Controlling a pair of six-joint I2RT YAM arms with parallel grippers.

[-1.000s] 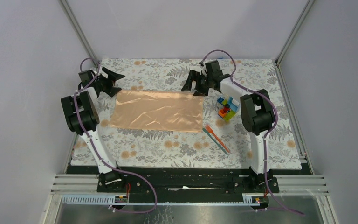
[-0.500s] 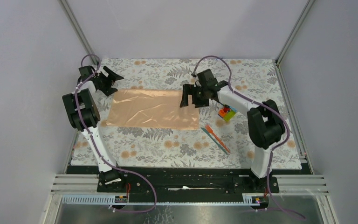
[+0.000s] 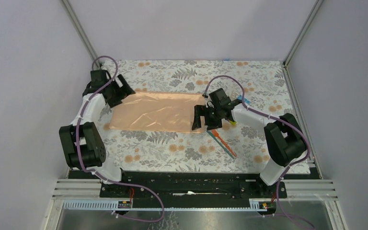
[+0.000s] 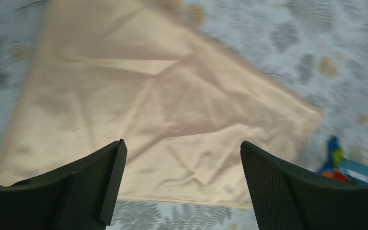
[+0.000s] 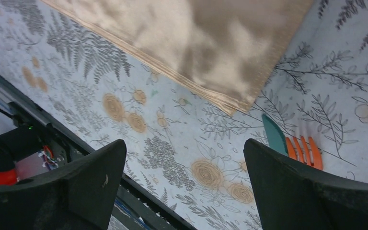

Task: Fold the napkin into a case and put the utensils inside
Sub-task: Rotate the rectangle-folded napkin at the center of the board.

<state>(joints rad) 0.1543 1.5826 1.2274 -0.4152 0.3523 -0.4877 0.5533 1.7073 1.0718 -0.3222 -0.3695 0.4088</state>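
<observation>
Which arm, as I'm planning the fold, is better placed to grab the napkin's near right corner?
Right. The right claw, open, hangs over that napkin corner; the left claw is at the far left corner.

I read the napkin (image 4: 163,110) as motion-blurred in my left wrist view. In its own view, the right gripper (image 5: 184,158) hides most of the utensils (image 5: 275,136).

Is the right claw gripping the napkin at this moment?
No, the right claw is open, and the napkin corner lies flat on the mat, clear of it.
</observation>
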